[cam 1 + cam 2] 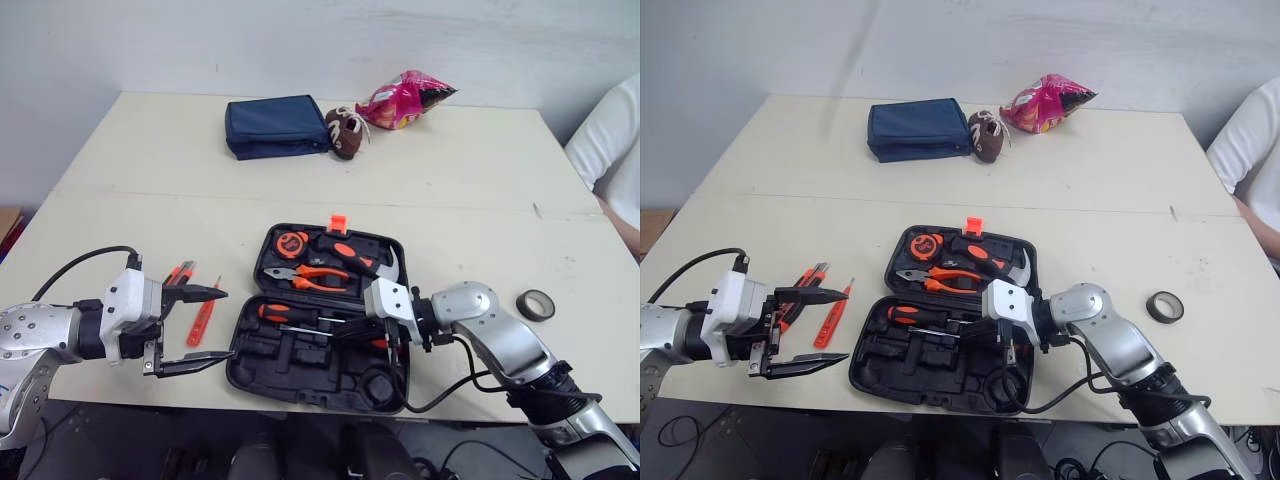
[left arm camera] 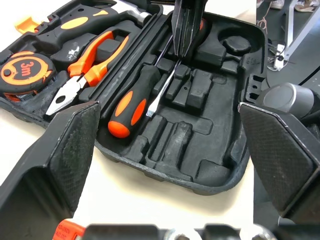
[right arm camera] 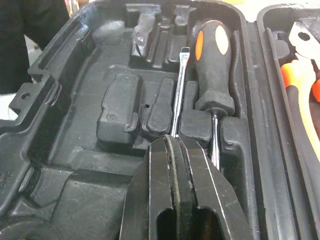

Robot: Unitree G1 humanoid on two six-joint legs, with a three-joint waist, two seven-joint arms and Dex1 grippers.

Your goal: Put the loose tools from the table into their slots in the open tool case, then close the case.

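Here, in the eye view the left gripper (image 1: 222, 325) gapes empty beside the tool case (image 1: 262, 380), loose orange tools (image 1: 203, 314) near it. Left wrist view: the flat screwdriver (image 2: 161, 87) points over empty slots. Right wrist view: the right gripper (image 3: 172, 142) pinches it. It looks light, stiff and slick-shafted, best held at the handle.

The black tool case (image 1: 300, 385) lies open and flat near the bench's front edge, its orange latch (image 1: 338, 223) on the far rim. The far half holds a tape measure (image 1: 292, 242), orange-handled pliers (image 1: 308, 277) and a hammer (image 1: 362, 258). In the near half a black-and-orange screwdriver (image 1: 285, 313) sits in its slot. Just beside it lies a flat-blade screwdriver (image 3: 179, 90), its shaft pinched by the right gripper's (image 3: 172, 145) fingers. Left of the case, a thin orange tester (image 1: 203, 312) and another orange tool (image 1: 178, 272) lie loose.
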